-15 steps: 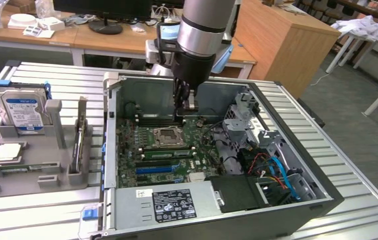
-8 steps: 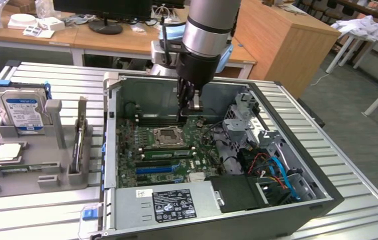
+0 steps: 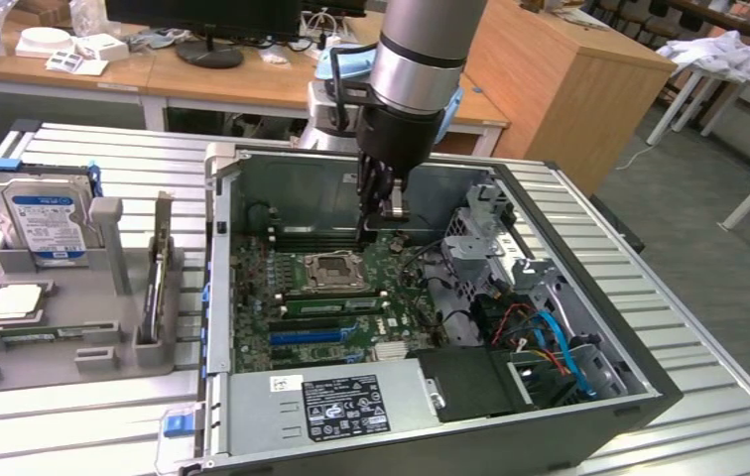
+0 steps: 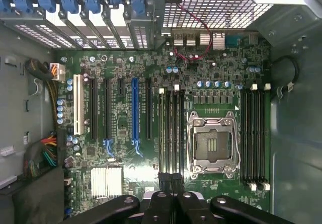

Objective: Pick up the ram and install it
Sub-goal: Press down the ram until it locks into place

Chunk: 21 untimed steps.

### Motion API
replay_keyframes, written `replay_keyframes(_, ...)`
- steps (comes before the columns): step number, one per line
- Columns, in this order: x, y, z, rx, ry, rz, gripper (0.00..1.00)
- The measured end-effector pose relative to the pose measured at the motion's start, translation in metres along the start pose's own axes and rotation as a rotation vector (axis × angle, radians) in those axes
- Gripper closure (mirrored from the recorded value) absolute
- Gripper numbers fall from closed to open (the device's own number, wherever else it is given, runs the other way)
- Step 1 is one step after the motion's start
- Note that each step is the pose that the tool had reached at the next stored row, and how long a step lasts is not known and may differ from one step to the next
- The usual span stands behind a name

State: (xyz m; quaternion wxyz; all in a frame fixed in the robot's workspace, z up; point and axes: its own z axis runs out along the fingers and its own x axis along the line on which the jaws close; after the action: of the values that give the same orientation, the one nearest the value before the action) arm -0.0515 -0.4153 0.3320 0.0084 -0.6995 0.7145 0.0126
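Note:
The ram (image 3: 156, 283), a long thin greenish board, stands on edge in the grey holder (image 3: 70, 347) on the exterior view's left, outside the computer case. My gripper (image 3: 390, 218) hangs inside the open case (image 3: 223, 297), above the motherboard (image 3: 348, 288) and far from the ram. In the wrist view its black fingers (image 4: 171, 179) are pressed together with nothing showing between them. They sit over one end of the memory slots (image 4: 171, 128) beside the open processor socket (image 4: 212, 143). A second bank of slots (image 4: 254, 133) lies on the socket's other side.
The holder also carries a silver-and-blue hard drive (image 3: 42, 213) and a square silver processor chip (image 3: 15, 300). Inside the case are a power supply (image 3: 335, 407), a drive cage (image 3: 481, 233) and red and blue cables (image 3: 548, 337). A wooden desk (image 3: 216, 74) stands behind.

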Motion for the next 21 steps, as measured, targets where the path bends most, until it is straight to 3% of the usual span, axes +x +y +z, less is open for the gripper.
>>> replay_keyframes(14, 0.0, 0.0, 0.0, 0.0, -0.0001, 0.004, 0.9)
replay_keyframes(21, 0.0, 0.0003, 0.0004, 0.0022, -0.0004, 0.074, 0.9)
